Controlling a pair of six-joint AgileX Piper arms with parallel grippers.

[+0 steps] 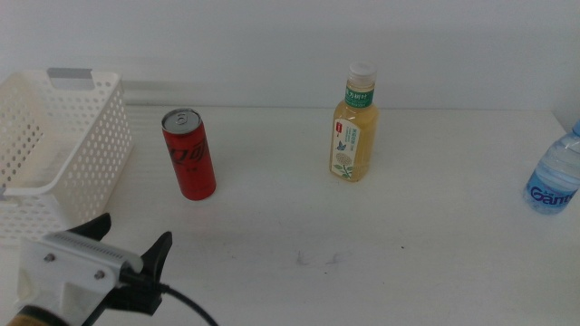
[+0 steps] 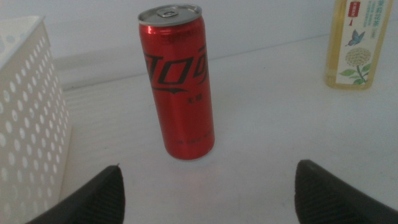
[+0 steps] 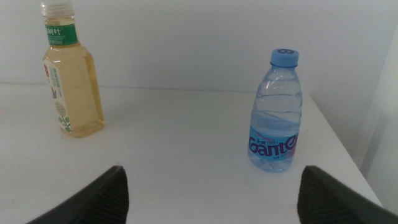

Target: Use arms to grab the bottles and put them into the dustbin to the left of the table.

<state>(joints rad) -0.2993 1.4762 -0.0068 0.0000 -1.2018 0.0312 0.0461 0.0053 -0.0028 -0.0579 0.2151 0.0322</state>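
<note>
A slim red soda can (image 1: 188, 154) (image 2: 179, 81) stands upright on the white table (image 1: 299, 226), just right of the white perforated dustbin (image 1: 54, 145) (image 2: 28, 124). My left gripper (image 1: 131, 240) (image 2: 208, 193) is open at the bottom left, short of the can with nothing between its jaws. The yellow juice bottle (image 1: 354, 127) (image 2: 359, 43) (image 3: 69, 71) stands mid-table. At the right edge stands the clear water bottle (image 1: 555, 174) (image 3: 275, 115). My right gripper (image 3: 211, 196) is open, facing the water bottle from a distance; it is out of the middle view.
The table's right edge (image 3: 339, 149) runs close beside the water bottle. A pale wall (image 1: 299, 45) backs the table. Faint grey scuffs (image 1: 317, 260) mark the tabletop in front.
</note>
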